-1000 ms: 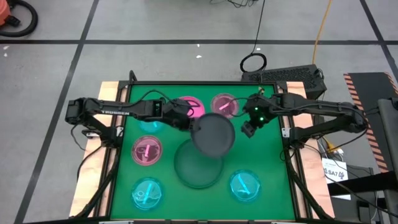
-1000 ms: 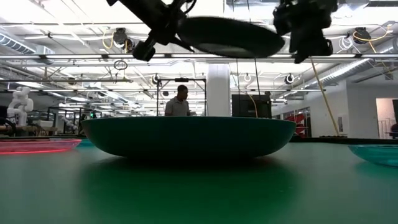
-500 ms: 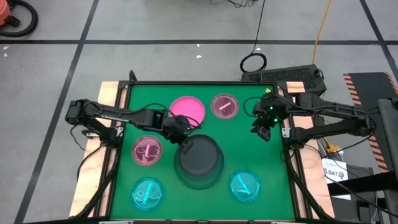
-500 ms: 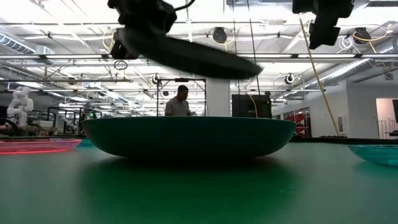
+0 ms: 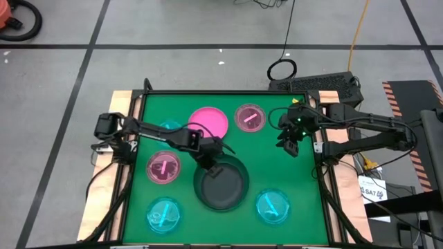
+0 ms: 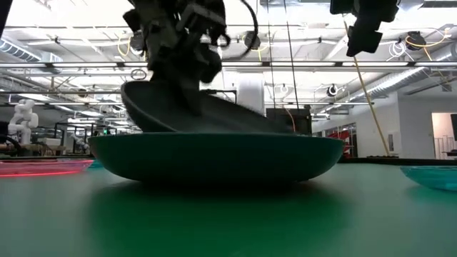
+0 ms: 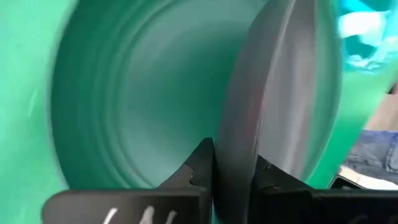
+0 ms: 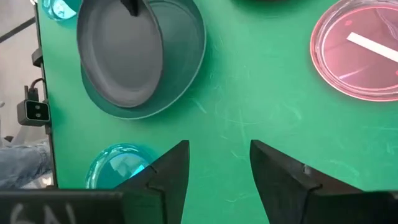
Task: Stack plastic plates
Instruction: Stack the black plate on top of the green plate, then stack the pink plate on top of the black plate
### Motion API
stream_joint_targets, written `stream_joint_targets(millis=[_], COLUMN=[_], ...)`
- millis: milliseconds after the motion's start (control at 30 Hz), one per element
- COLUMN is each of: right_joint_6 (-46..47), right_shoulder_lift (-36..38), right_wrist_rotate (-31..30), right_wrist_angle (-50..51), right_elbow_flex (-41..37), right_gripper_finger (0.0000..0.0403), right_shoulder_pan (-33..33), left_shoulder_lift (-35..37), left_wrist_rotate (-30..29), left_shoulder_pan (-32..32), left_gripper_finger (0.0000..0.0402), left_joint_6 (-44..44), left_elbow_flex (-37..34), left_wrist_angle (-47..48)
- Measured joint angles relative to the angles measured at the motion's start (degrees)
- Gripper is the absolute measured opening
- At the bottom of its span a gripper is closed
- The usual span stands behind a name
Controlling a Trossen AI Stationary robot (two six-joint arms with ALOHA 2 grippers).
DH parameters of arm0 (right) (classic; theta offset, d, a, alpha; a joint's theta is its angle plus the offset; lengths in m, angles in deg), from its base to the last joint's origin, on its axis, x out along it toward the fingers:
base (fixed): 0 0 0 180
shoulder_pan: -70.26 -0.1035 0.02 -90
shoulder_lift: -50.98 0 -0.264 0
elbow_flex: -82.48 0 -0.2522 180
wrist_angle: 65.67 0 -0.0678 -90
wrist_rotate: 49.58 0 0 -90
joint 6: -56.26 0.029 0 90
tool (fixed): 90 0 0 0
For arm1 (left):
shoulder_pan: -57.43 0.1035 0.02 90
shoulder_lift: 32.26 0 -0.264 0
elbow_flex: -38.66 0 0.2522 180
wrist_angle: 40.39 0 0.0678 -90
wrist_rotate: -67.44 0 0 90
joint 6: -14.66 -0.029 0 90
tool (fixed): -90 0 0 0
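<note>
The large dark green plate (image 5: 241,200) sits on the green mat near the middle front. A black plate (image 5: 227,187) hangs tilted over and into it, with my left gripper (image 5: 211,163) shut on its rim. My right gripper (image 5: 287,142) hangs open above the mat's far right, holding nothing. The hot pink plate (image 5: 210,120) and a small translucent pink plate (image 5: 249,117) lie at the back. Another small pink plate (image 5: 163,168) lies at the left, and two cyan ones (image 5: 164,214) (image 5: 272,206) at the front. My left gripper pinches the black plate's rim (image 7: 239,146) on its far-left side between the two fingers (image 7: 202,163), one on each face. The fingers slant down from the far left. The plate is tilted, its held edge (image 6: 136,96) raised and its opposite side down behind the green plate's rim (image 6: 285,139).
A third cyan plate (image 5: 166,127) shows partly under the left arm at the back left. Wooden borders (image 5: 118,104) frame the mat. Bare mat (image 5: 291,176) lies between the green plate and the right edge.
My left gripper has gone down and toward the near edge with the black plate, tipping it. The plate, held high and level above the green plate, now slants into it. My right gripper has stayed nearly in place.
</note>
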State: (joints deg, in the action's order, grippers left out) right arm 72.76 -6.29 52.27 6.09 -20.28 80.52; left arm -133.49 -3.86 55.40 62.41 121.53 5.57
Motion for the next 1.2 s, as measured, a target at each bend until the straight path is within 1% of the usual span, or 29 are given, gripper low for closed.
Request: stream_joint_targets(millis=[67,200,400,500,600,700,833,933,1000,1067,1200], right_joint_6=[0.6,2.49,8.83,13.16,17.69,21.43,25.92,29.09,31.1,32.71,36.05], right_shoulder_lift=[-0.07,-0.09,-0.09,-0.09,-0.09,-0.09,-0.09,-0.09,-0.09,-0.09,-0.09], right_wrist_rotate=[-0.03,-1.34,-4.37,-4.6,-4.59,-4.82,-7.33,-9.04,-10.46,-12.16,-15.33], right_wrist_angle=[-0.06,-0.46,-1.59,-2.95,-4.37,-6.47,-10.14,-12.73,-13.83,-14.4,-14.48], right_elbow_flex=[0.0,0.0,0.0,0.0,-0.02,-0.02,-0.02,-0.02,-0.02,-0.02,-0.02], right_gripper_finger=[0.0164,0.0164,0.0164,0.0164,0.0164,0.0164,0.0164,0.0164,0.0164,0.0164,0.0164], right_shoulder_pan=[0.0,-0.02,-0.19,-0.26,-0.29,-0.99,-2.53,-3.71,-4.65,-5.63,-6.99], left_shoulder_lift=[-0.67,-2.04,-2.28,-2.26,-2.27,-2.32,-2.32,-2.32,-2.32,-2.18,-1.81], left_wrist_rotate=[0.07,-1.91,-6.09,-7.09,-7.84,-9.22,-9.99,-10.1,-10.2,-10.98,-12.86], left_shoulder_pan=[0.03,-0.07,-0.05,0.29,0.75,0.93,1.3,1.55,1.99,2.5,4.39], left_gripper_finger=[0.0047,0.0073,0.008,0.0088,0.0119,0.0169,0.0238,0.0275,0.0288,0.0292,0.0293], left_joint_6=[-0.14,-1.26,-3.54,-4.73,-6.37,-8.32,-9.46,-10.19,-10.5,-10.75,-14.26], left_elbow_flex=[0.13,0.01,0.02,0.02,0.02,-0.02,-0.02,-0.02,0.14,1.37,6.13], left_wrist_angle=[-0.17,0.64,0.89,1.32,4.13,6.3,5.2,4.71,4.68,5.97,7.63])
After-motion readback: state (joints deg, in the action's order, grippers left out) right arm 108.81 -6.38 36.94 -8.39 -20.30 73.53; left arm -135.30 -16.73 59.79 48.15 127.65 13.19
